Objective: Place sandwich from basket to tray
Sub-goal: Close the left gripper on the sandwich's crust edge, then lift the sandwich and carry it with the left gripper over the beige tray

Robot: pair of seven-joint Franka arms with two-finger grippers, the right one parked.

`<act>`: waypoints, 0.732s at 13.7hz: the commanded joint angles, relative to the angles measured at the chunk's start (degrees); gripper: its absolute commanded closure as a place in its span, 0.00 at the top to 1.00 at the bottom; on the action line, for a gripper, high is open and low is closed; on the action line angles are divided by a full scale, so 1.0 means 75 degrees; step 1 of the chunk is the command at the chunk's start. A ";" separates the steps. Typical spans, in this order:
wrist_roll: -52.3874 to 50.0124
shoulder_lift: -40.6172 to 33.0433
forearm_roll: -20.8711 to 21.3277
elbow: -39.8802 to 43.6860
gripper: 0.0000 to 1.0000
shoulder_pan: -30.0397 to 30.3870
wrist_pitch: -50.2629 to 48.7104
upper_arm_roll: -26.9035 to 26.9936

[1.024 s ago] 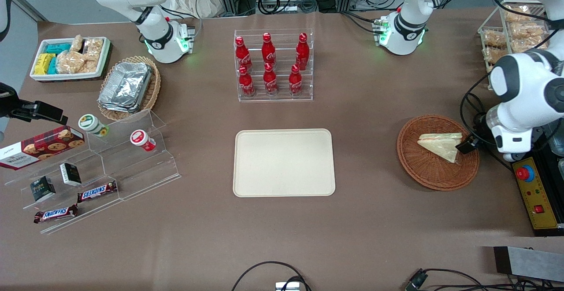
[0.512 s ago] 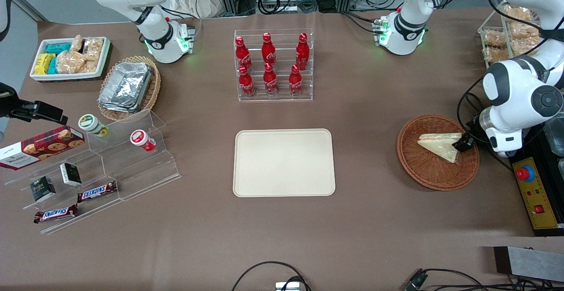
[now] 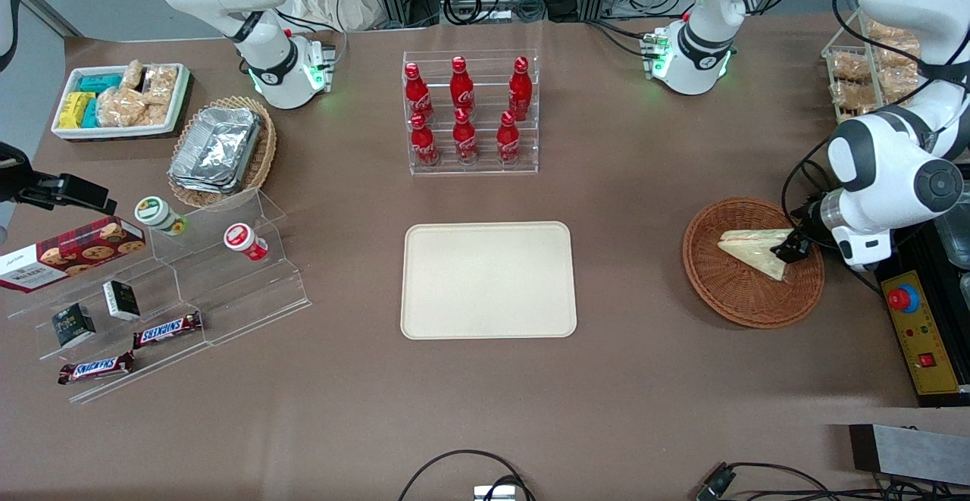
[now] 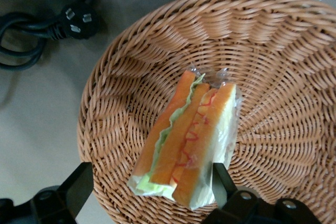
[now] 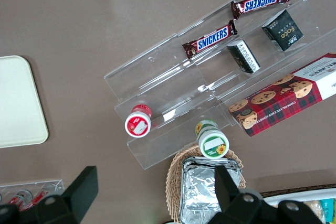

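**One sandwich between my open fingers, not yet gripped**

One wrapped sandwich [image 3: 756,250] lies in the round reddish-brown basket [image 3: 731,300], toward my working end of the table. My gripper [image 3: 792,247] sits low at the basket's edge, by the sandwich's thick filled end. On the front view's clock face, it is at about three o'clock of the basket's centre.

From my wrist camera, the sandwich [image 4: 190,140] rests on the woven floor of the basket [image 4: 283,51], its orange and green filling edge turned up toward me. My two fingers [image 4: 79,184] stand wide apart, one on each side of the sandwich's near end. One finger looks close against the clear wrap, while the other is well clear of it. I cannot tell whether the closer one actually touches.

Cream-beige and bare, the tray [image 3: 488,280] lies at mid-table, well apart from the basket, at about nine o'clock from it in the front view. A black power cable with a plug [image 4: 71,20] lies on the table just outside the basket's rim.
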 commanded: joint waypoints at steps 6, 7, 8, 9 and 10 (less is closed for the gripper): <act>-0.0177 0.0511 -0.0222 0.0213 0.30 -0.0034 0.0512 -0.0105; -0.0328 0.0512 -0.0246 0.0295 0.06 -0.0045 0.0488 -0.0129; -0.0400 0.0442 -0.0235 0.0354 0.00 -0.0045 0.0430 -0.0233; -0.0377 0.0360 -0.0188 0.0413 0.00 -0.0045 0.0383 -0.0339; -0.0319 0.0301 -0.0165 0.0541 0.00 -0.0045 0.0255 -0.0351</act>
